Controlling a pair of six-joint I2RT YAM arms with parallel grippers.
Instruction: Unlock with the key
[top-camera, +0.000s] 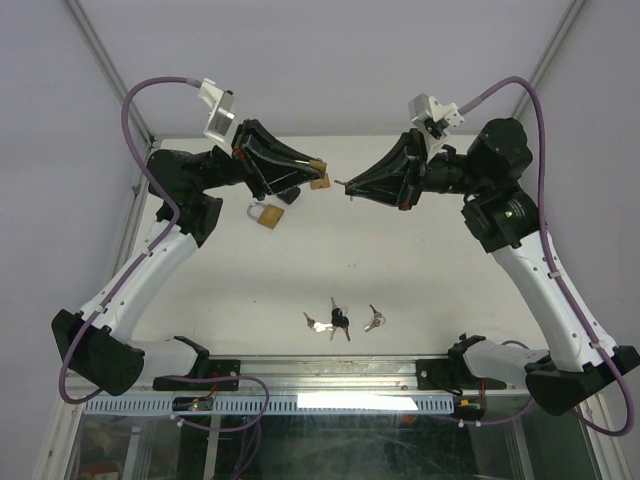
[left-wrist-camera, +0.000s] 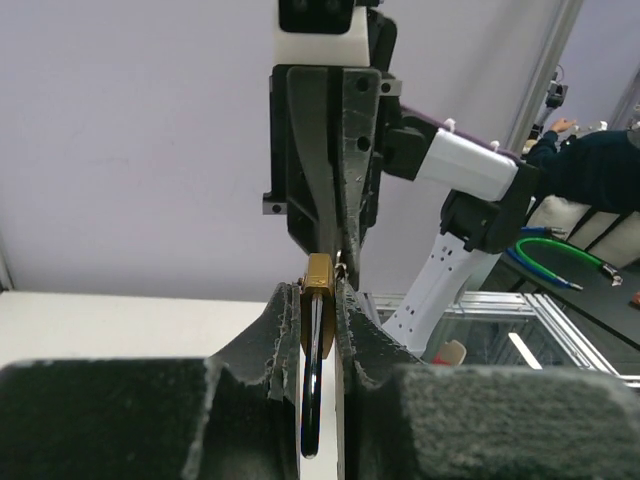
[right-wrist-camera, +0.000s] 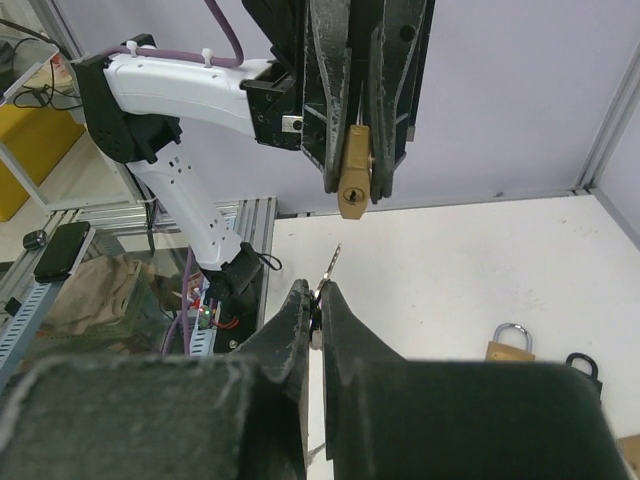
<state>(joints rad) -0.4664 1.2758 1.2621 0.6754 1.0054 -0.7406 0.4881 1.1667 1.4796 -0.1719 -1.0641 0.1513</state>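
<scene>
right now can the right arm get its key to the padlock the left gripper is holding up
Probably yes: the key in the right gripper points toward the padlock, keyhole end facing it, only open air between.

Padlock left of key, spare keys nearer

Pale lilac walls, white tabletop

- Left arm: raised, reaching inward; left gripper clamped on the padlock.
- Right arm: raised, mirrored; right gripper closed on the key. Gripper tips face each other, apart.
</scene>
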